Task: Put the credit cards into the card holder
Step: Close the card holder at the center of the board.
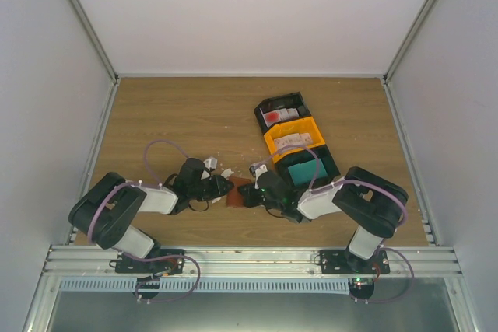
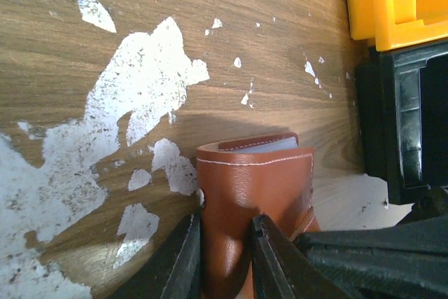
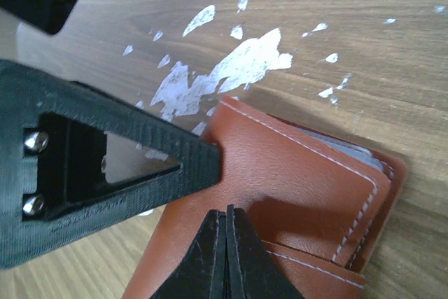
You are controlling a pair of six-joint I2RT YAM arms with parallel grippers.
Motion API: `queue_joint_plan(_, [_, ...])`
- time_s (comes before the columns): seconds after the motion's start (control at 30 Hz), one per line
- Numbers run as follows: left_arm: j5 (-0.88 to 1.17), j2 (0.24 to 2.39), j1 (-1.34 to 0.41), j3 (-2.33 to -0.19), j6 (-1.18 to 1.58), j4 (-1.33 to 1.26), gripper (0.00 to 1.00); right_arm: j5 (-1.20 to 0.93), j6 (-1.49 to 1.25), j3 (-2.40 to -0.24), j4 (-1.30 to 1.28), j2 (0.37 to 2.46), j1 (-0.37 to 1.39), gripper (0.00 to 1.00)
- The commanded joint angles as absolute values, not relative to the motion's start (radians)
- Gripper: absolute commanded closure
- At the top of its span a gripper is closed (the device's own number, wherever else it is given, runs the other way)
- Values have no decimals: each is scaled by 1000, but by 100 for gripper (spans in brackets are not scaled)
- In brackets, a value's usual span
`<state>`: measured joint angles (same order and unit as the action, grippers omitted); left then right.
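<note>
The reddish-brown card holder lies mid-table between my two grippers. In the left wrist view the card holder bulges up, and my left gripper is shut on that fold, one finger on each side. A strip of its blue-grey inside shows at the far edge. My right gripper is shut, its tips resting on the holder's cover, with nothing seen between the jaws. The credit cards sit in bins: red-and-white, whitish, teal.
Three bins stand in a row at right: far black, yellow, near black. Yellow bin and black bin are close right of the holder. White worn patches mark the wood. The left finger crosses the right wrist view.
</note>
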<state>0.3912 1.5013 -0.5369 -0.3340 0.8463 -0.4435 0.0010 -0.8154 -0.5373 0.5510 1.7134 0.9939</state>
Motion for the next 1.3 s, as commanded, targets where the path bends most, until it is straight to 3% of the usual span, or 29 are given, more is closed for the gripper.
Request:
queue_joint_plan(0.0, [364, 1558, -568, -310, 842, -302, 77, -166, -753, -441, 341, 1784, 1050, 100])
queue_joint_plan(0.47, [367, 1574, -568, -319, 844, -299, 77, 123, -775, -538, 114, 1854, 1169, 99])
queue_joint_plan(0.77, [380, 1568, -568, -323, 839, -292, 77, 229, -805, -539, 111, 1870, 1204, 100])
queue_joint_plan(1.13, [403, 1403, -568, -363, 790, -192, 60, 241, -776, -565, 89, 1769, 1211, 99])
queue_joint_plan(1.2, [390, 1373, -567, -379, 773, -151, 56, 239, -767, -616, 40, 1710, 1186, 95])
queue_joint_plan(1.27, [370, 1342, -567, -389, 759, -109, 52, 238, -753, -668, -19, 1647, 1146, 81])
